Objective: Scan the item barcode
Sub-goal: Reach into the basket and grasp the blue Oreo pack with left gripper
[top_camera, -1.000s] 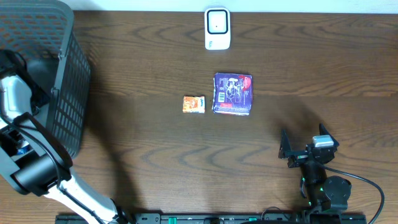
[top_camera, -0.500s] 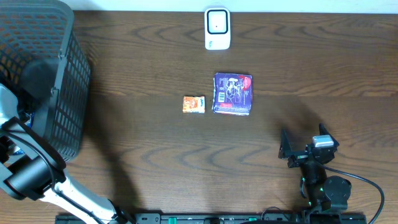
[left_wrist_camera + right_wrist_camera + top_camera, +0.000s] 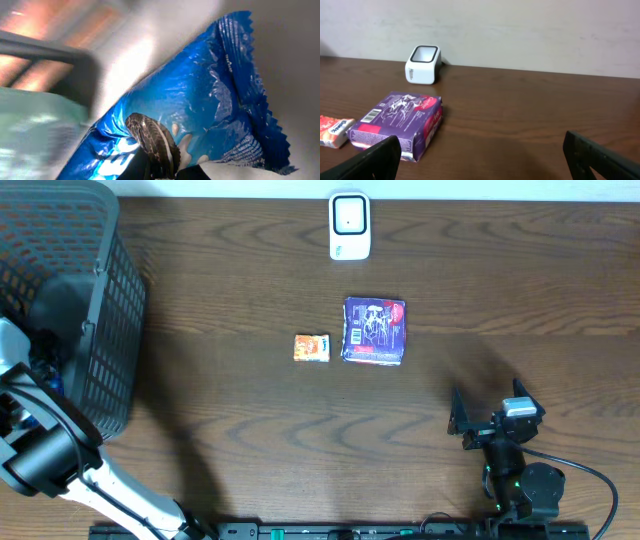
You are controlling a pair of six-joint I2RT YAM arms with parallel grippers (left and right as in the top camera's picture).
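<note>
My left gripper (image 3: 167,174) is down inside the grey mesh basket (image 3: 95,310), shut on a blue cookie packet (image 3: 210,100) that fills the left wrist view. From overhead only the left arm (image 3: 40,450) and a sliver of blue (image 3: 50,383) show through the mesh. The white scanner (image 3: 349,225) stands at the table's far edge, seen too as the scanner (image 3: 423,64) in the right wrist view. My right gripper (image 3: 487,420) rests open near the front right, nothing between its fingers (image 3: 375,159).
A purple box (image 3: 374,330) and a small orange packet (image 3: 312,347) lie mid-table, in front of the scanner. The same purple box (image 3: 397,122) sits just ahead and left of the right gripper. The basket fills the left end of the table.
The left arm has reached lower into the basket, and its gripper has gone from open to shut on the blue packet. The right arm has not moved.
</note>
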